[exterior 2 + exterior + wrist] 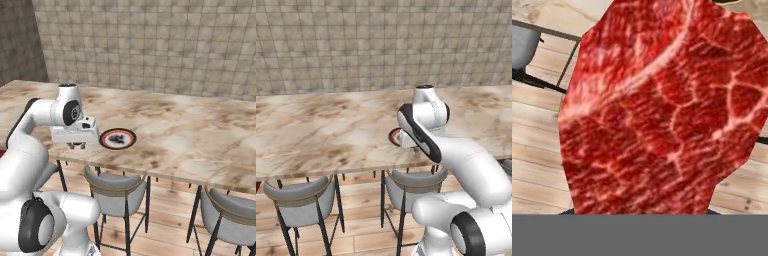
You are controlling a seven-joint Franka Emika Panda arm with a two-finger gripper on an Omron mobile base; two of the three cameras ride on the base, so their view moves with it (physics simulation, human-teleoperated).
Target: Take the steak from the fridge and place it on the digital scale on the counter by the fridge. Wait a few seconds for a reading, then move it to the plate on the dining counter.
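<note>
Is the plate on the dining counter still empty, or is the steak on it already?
Empty. The plate shows its bare, dark-patterned centre, while the steak sits close against the hand camera, off the plate.

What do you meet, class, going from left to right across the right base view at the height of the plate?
Robot arm → tool → plate → bare stretch of the dining counter.
</note>
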